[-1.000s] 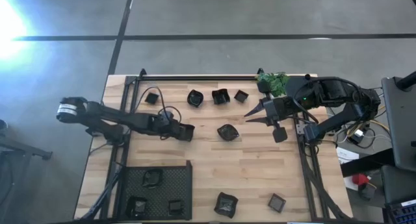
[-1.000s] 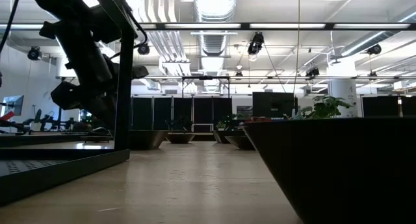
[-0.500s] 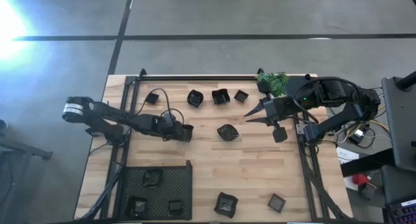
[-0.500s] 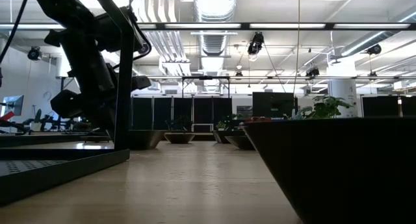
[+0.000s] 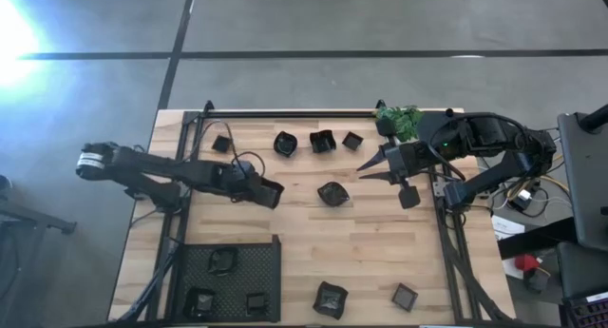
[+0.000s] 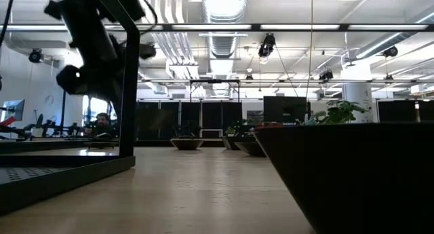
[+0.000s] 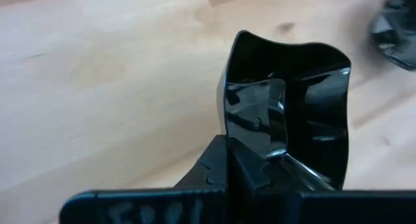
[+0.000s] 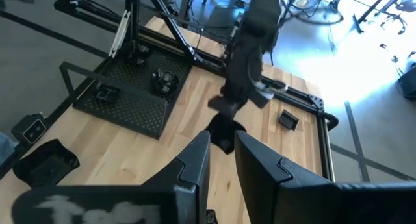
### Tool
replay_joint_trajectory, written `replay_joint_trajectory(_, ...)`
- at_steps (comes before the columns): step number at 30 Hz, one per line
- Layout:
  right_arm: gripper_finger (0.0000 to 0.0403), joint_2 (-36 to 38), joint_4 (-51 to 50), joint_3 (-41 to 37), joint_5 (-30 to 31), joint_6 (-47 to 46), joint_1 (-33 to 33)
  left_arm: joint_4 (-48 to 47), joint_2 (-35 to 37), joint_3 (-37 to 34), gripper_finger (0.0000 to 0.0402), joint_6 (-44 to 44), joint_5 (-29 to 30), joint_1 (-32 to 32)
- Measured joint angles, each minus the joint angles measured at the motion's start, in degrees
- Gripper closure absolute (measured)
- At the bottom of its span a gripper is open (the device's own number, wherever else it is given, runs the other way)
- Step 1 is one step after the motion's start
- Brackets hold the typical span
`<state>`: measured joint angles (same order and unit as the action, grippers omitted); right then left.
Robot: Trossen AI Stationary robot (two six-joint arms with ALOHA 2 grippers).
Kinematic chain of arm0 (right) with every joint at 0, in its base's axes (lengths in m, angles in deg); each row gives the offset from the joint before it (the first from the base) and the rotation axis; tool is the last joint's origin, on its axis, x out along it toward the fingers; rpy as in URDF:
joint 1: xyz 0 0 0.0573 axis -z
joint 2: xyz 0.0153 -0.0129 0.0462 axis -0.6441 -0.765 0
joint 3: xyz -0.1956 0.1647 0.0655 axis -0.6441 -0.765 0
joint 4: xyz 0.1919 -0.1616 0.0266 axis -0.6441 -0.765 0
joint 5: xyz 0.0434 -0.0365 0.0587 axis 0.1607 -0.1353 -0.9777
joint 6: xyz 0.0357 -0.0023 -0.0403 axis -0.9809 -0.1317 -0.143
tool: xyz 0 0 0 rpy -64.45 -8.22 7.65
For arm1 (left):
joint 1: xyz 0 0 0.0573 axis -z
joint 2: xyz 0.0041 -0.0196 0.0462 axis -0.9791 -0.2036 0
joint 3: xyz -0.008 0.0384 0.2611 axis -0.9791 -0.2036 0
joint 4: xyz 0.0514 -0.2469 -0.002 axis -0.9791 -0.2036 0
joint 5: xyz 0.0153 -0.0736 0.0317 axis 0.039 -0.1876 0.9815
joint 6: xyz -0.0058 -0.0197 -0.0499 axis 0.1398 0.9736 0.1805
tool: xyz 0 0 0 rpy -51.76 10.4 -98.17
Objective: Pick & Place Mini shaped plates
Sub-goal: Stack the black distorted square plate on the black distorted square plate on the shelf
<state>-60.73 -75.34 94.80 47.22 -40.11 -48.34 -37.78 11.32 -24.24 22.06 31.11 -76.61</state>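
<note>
Left gripper (image 7: 260, 169) is clamping 1 small dish (image 7: 286, 107) by its rim, above mid-table. Tray (image 5: 233, 271), nearer the front edge, is holding 3 dishes. Best to keep the dish level and release low over bare mesh. Right gripper (image 5: 366, 166) is idling open by the plant (image 5: 399, 119).
</note>
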Motion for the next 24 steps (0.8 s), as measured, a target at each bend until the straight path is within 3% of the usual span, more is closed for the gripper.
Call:
replay_joint_trajectory(6, 0.0335, 0.00, -0.02, 0.01, -0.02, -0.26, -0.01, -10.35, 4.49, 5.39, 0.0401, 1.10, 0.44, 6.18)
replay_joint_trajectory(12, 0.0335, 0.00, -0.02, -0.01, -0.04, -0.42, 0.00, -14.08, 5.53, 9.24, 0.0401, 8.46, 0.46, 17.04)
replay_joint_trajectory(17, 0.0335, 0.00, -0.03, -0.01, -0.07, -0.43, 0.00, -15.15, 4.86, 11.20, 0.0401, 18.85, 0.31, 29.20)
replay_joint_trajectory(24, 0.0335, 0.00, -0.02, 0.00, -0.07, -0.47, -0.01, -15.13, 1.89, 11.72, 0.0401, 40.01, 1.07, 46.82)
